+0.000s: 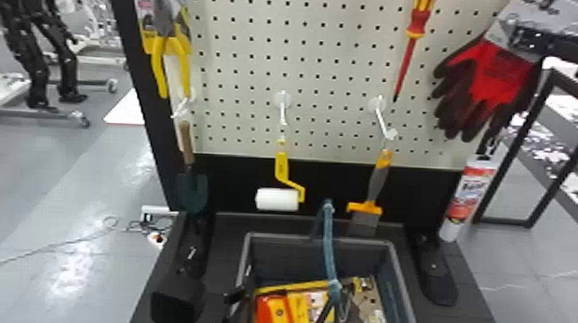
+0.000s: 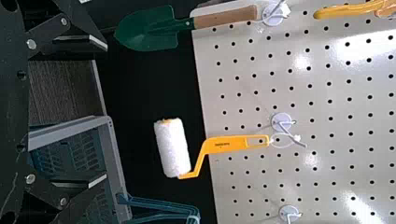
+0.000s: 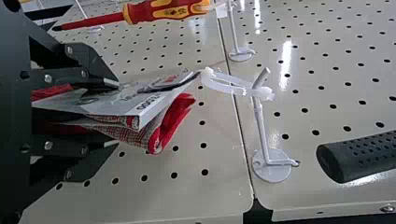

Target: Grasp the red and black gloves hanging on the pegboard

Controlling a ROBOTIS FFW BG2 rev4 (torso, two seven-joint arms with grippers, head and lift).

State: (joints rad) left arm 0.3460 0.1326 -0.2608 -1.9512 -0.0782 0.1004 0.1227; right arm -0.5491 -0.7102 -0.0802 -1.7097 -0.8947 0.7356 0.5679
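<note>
The right gripper [image 3: 109,114] is closing on the cuff end of the red and black gloves [image 1: 485,83]. In the right wrist view its two flat fingers [image 3: 88,70] stand a moderate gap apart, and the folded cuffs with their printed card fill that gap. The upper finger is by the card and the lower one lies against the knitted red and white cuff. A white plastic tie [image 3: 229,84] runs from the card to a white hook [image 3: 261,126] fixed in the pegboard [image 1: 307,43], so the gloves are still tethered to it.

In the head view the gloves hang at the upper right of the board, just right of a red and yellow screwdriver [image 1: 414,33]. Their long axis is tilted. The cuff and card sit up and to the right, inside the gripper, and the dark fingertips point down and to the left. The red backs face outward.

The left gripper [image 2: 100,112] is low in front of the board, with its jaws spread wide and holding nothing. Beyond it are the grey bin [image 2: 112,154], a white paint roller [image 2: 173,147] on a yellow handle, and a green trowel [image 2: 149,32], all well apart from its fingers.
</note>
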